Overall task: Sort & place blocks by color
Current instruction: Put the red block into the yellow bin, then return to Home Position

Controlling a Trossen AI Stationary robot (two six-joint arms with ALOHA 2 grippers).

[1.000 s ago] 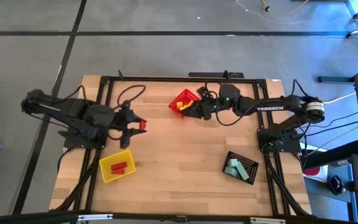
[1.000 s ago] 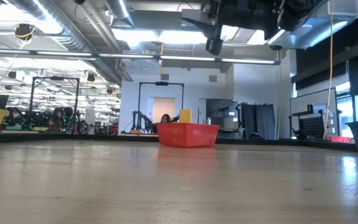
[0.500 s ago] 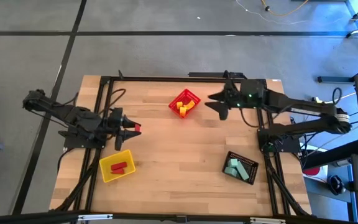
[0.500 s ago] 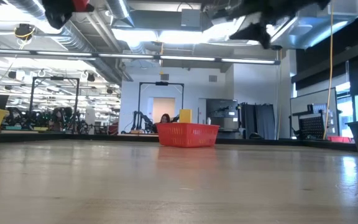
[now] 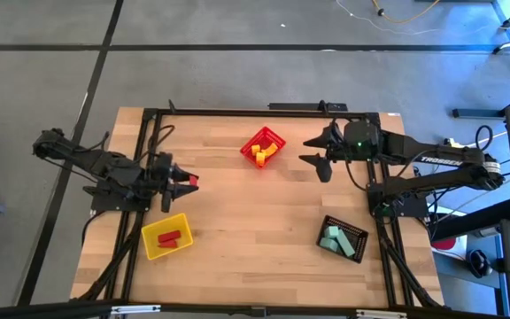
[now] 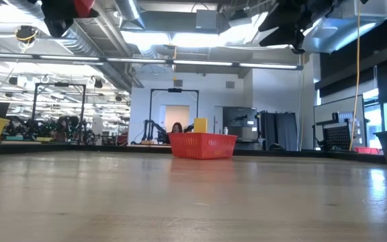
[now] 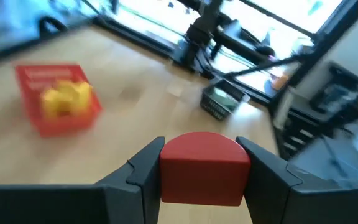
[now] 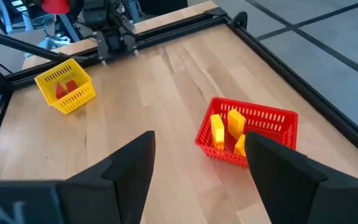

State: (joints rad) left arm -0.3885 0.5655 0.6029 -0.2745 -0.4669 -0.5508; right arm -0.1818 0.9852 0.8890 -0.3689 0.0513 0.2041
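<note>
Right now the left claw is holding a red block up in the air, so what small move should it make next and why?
Probably swing the left claw toward the yellow bin and hold above it. The red block is clamped between its fingers, and that bin already holds red blocks, while the red bin holds yellow ones.

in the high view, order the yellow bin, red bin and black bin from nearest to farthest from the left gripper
From the left gripper, which holds a red block at the table's left side:
1. Yellow bin, just below it near the front left corner.
2. Red bin, toward the table's back middle.
3. Black bin, across the table at the front right.
</note>
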